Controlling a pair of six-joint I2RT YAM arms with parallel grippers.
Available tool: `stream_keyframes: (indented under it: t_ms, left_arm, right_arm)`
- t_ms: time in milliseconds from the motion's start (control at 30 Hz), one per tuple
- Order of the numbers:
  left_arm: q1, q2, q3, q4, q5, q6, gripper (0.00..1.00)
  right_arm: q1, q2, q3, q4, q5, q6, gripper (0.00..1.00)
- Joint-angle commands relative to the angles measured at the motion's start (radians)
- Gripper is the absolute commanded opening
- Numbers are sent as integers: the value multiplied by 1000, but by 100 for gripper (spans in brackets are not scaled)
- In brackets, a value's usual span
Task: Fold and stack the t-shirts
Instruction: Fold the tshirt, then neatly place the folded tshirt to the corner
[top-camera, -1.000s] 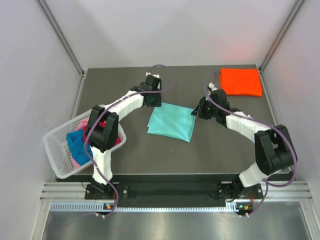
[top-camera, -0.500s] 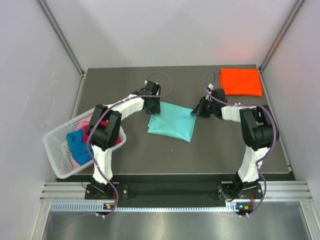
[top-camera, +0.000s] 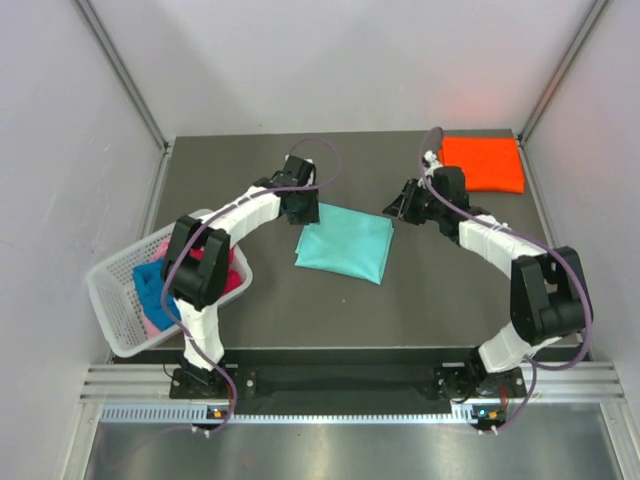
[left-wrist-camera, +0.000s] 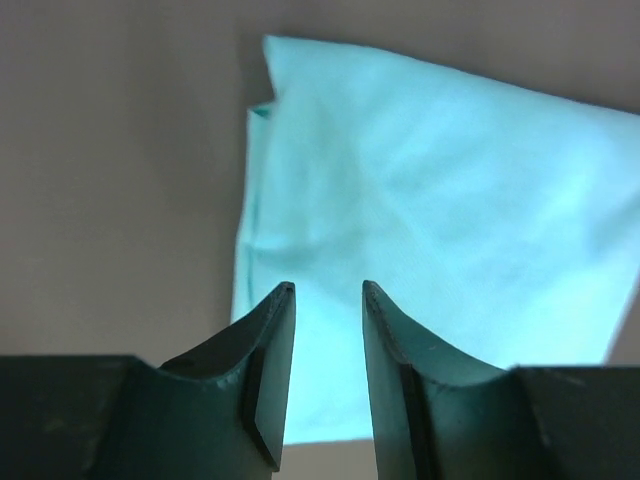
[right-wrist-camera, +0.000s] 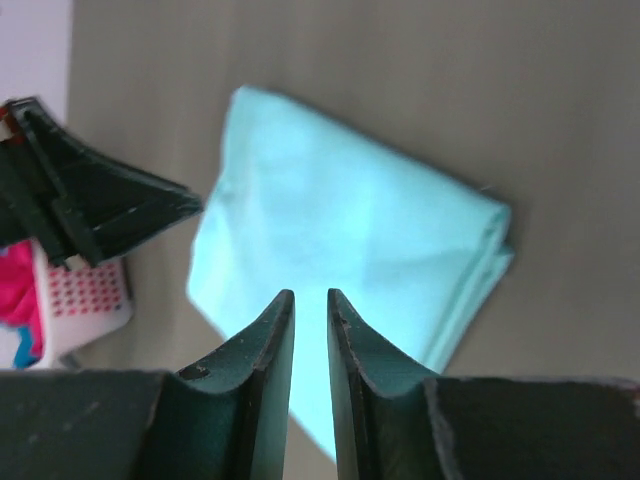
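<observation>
From above, both sets of fingertips are dark and too small to read, and the left arm's elbow covers part of the white basket (top-camera: 112, 300), so the clothes in it show only in pieces: a blue shirt (top-camera: 153, 287), a strip of magenta-red shirt (top-camera: 237, 283) and a bit of pink shirt (top-camera: 160, 245), all bunched up, not folded. The basket sits well to the left of the teal shirt (top-camera: 343, 245), tilted over the table's (top-camera: 430, 300) left edge. The teal shirt lies folded flat in a rough square at the middle of the table. The left wrist camera cuts off its far corner, and its stacked layers show only along one edge in the right wrist view. The left gripper (top-camera: 303, 211) hovers at the teal shirt's upper left corner, its fingers a moderate gap apart with nothing between them. The right gripper (top-camera: 392, 206) hangs just off the upper right corner, its fingers parted by only a thin slit and also empty. An orange shirt (top-camera: 482, 164) lies folded flat well beyond the teal shirt's upper right, at the table's far right corner.
</observation>
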Motion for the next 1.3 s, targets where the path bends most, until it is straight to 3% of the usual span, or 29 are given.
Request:
stream_keyframes:
  t_ms: [0, 200, 400, 567, 667, 833, 1033, 1267]
  left_arm:
    - [-2, -128, -102, 50, 130, -30, 38]
    - [-7, -158, -272, 171, 216, -84, 37]
    - [-7, -124, -351, 147, 48, -97, 36]
    - [-7, -181, -303, 84, -31, -66, 36]
    - [-5, -214, -220, 24, -29, -40, 37]
    - [-5, -268, -133, -38, 64, -8, 38]
    - [-5, -423, -159, -53, 136, 22, 38]
    - [-4, -557, -289, -16, 116, 42, 38]
  right_arm:
    - [71, -85, -68, 22, -27, 45, 20]
    - [154, -53, -224, 159, -53, 121, 18]
    - [146, -33, -404, 214, 48, 82, 15]
    - [149, -215, -378, 107, 66, 76, 17]
    - [148, -302, -312, 10, 140, 65, 33]
    - [129, -260, -246, -54, 226, 51, 56]
    - [126, -114, -174, -45, 260, 50, 62]
    - [131, 76, -97, -9, 238, 30, 63]
